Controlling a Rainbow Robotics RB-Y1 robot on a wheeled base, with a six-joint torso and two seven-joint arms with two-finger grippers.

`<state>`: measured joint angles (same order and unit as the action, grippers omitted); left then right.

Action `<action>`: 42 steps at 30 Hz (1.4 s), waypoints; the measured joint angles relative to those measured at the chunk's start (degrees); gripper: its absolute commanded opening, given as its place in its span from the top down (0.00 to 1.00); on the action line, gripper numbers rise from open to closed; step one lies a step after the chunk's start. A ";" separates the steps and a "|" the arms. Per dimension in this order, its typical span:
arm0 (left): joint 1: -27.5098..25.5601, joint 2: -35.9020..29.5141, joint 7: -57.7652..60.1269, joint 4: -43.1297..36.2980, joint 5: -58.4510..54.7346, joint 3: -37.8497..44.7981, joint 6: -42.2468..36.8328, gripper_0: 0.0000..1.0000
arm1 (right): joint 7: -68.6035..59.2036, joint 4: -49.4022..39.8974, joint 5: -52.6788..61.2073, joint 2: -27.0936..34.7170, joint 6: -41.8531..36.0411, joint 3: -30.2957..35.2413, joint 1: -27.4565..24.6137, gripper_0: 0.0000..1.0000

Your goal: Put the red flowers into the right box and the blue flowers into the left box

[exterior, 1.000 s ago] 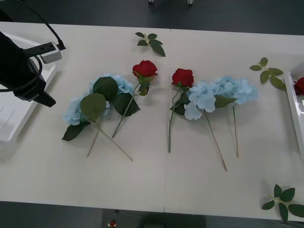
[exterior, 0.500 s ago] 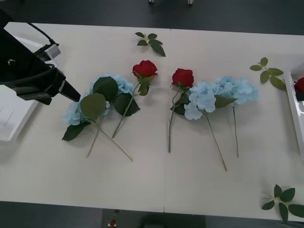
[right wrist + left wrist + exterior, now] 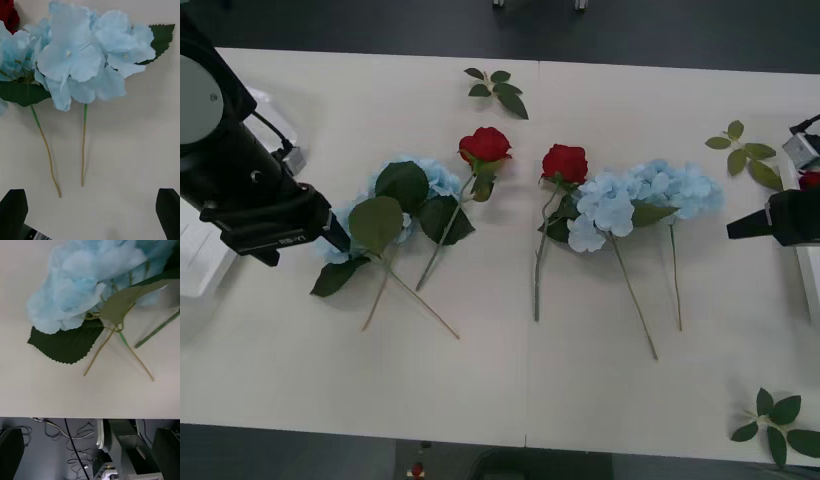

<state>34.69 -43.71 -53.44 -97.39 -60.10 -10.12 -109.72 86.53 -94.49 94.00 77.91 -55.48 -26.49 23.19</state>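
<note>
You are looking down at a wide, matte off-white bench (image 3: 480,370) with a thin seam running through its middle and dark flooring lying beyond its far and near edges. In the left wrist view, tangled cables are hanging below the bench edge.

Your left arm, a bulky black cylinder carrying small white lettering too small to read, is reaching in over the left side, with the left tool (image 3: 90,455) hovering beside the left-hand blue flowers (image 3: 395,205); its black fingers (image 3: 11,452) are sitting wide apart at the corners of the left wrist view, holding nothing. The left box (image 3: 195,270), white plastic, is peeking out under that arm at the bench's left edge.

Your right tool (image 3: 90,213) is coming in from the right edge, fingers (image 3: 168,210) likewise spread and empty, pointing at the right-hand blue flowers (image 3: 650,195). The right box (image 3: 805,265) is showing a thin white rim at the right edge, with a red bloom (image 3: 810,180) just visible by it.

The blue flowers are lying flat in two clusters, fluffy pale petals over serrated dark leaves and thin tan-green stems. Two red flowers, one (image 3: 485,145) touching the left cluster and one (image 3: 565,162) against the right cluster, are lying between them, stems pointing toward you.

Bloomless leaf sprigs are resting at the far middle (image 3: 498,90), far right (image 3: 745,150) and near right corner (image 3: 780,420).
</note>
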 measured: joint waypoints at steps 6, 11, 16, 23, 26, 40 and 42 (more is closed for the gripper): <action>-2.41 0.03 0.08 -0.03 3.26 -3.13 6.26 0.00 | -5.61 -7.18 -9.40 -0.50 1.93 0.00 -3.51 0.00; -2.59 0.44 1.26 -0.05 3.74 -5.33 9.07 0.00 | -15.56 -9.83 -17.01 -4.27 2.15 0.00 -5.12 0.00; -2.59 2.75 3.26 -0.05 8.10 -7.48 12.85 0.00 | -17.17 -9.97 -23.47 -10.32 2.13 -0.04 -5.25 0.00; -2.59 3.81 6.99 -0.04 11.69 -13.96 20.04 0.00 | -25.46 -9.92 -33.07 -14.53 4.56 -3.33 -5.17 0.00; -2.59 3.81 9.03 -0.04 13.97 -16.13 21.65 0.00 | -25.46 -9.10 -36.98 -14.90 5.96 -6.74 -4.14 0.00; -2.59 3.81 9.59 4.91 22.45 -19.33 32.20 0.00 | -30.82 0.47 -44.78 -20.52 8.21 -12.67 2.39 0.00; -2.59 3.81 9.59 6.49 23.08 -20.69 34.36 0.00 | -30.82 1.78 -46.91 -21.57 8.21 -12.74 3.08 0.00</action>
<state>32.10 -39.90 -43.84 -90.90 -37.02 -30.81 -75.36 55.71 -92.71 47.09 56.33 -47.28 -39.23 26.28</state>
